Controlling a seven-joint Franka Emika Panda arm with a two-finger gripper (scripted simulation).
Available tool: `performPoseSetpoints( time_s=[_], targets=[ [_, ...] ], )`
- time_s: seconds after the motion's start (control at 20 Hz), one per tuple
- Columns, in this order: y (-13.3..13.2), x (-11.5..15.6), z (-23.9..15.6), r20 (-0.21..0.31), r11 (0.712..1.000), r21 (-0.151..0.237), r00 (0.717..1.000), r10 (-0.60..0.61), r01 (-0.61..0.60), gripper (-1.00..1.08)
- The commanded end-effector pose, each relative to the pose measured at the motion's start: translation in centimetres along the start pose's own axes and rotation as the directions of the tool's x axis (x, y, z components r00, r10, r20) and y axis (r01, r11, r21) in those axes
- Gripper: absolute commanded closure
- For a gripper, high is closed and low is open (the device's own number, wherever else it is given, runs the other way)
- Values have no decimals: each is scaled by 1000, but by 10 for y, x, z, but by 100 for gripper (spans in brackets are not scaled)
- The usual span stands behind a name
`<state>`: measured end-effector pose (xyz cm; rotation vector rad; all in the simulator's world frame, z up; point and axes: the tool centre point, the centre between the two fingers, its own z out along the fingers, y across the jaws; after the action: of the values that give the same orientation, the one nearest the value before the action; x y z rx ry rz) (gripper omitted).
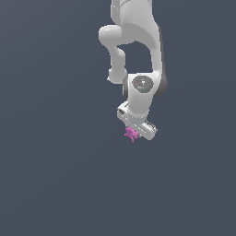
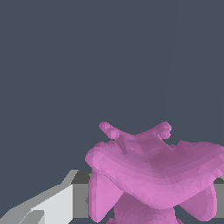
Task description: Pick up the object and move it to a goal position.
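Observation:
The object is a small magenta-pink knobby lump sitting right at the tip of the white gripper in the exterior view. In the wrist view the object fills the space between the jaws, and its lobes spread wide in front of the grey gripper body. One white finger shows against its side. The other finger is mostly hidden behind the pink lump. The gripper is shut on the object.
A plain dark grey-blue ground surrounds the arm on all sides. The white arm links rise above the gripper toward the top of the exterior view. No other objects or markers show.

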<state>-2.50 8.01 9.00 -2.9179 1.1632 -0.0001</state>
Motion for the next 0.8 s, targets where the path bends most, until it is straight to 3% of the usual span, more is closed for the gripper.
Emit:
performPoseSetpoints(
  time_s=[0.0,0.75],
  targets=[
    [-1,4,-20,-1,1000,1,1000,0,0,108],
    [-5,33,-179,-1,1000,0,1000,1,-1,108]
  ],
)
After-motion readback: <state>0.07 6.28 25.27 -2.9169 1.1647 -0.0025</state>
